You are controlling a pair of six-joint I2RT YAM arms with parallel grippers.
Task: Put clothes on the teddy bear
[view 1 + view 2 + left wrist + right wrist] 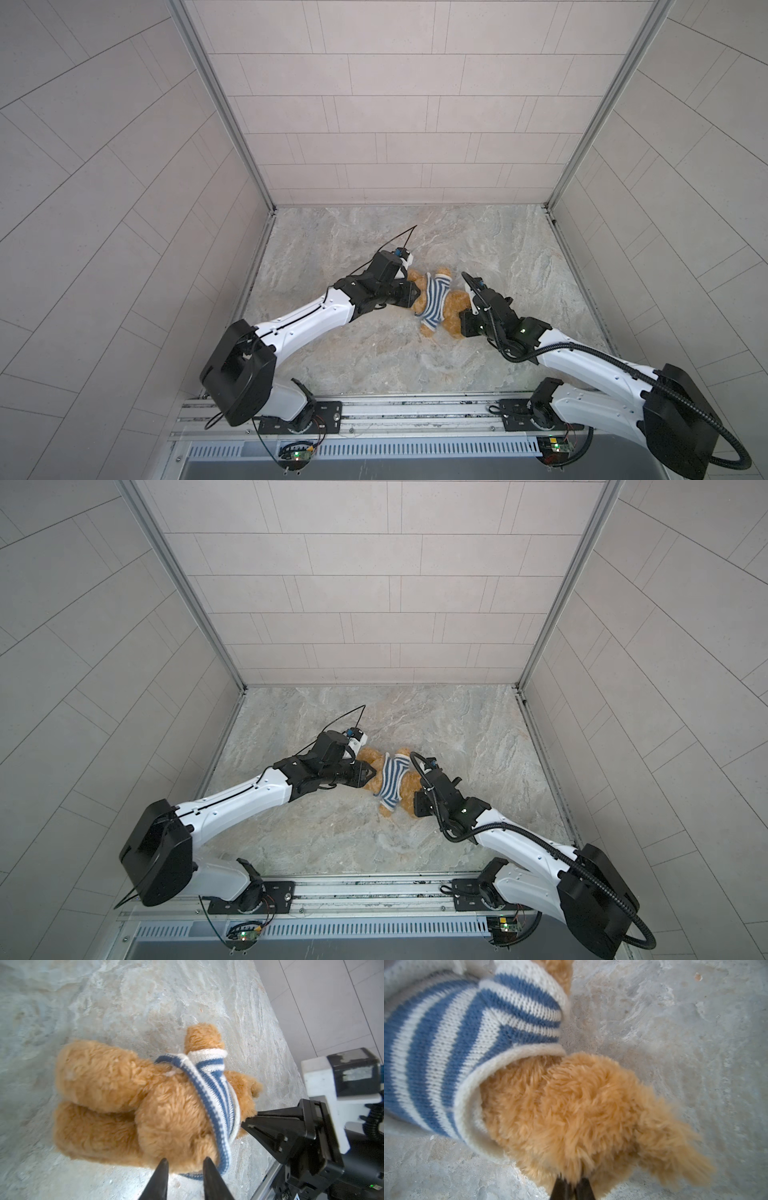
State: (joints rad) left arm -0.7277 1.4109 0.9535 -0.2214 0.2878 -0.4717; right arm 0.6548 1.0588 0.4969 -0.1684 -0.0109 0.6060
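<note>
Golden-brown plush, the teddy bear (454, 306) lay on the marbled surface (374, 249) in its striped shirt (434, 301), long axis roughly 10 to 4 o'clock. At 10 o'clock the left gripper (186, 1160) stood slightly spread against the fur. At 4 o'clock the right gripper (572, 1182), equally near, pinched fur.

Shirted teddy bear (452, 308) between left hand (415, 294) and right hand (464, 322)
</note>
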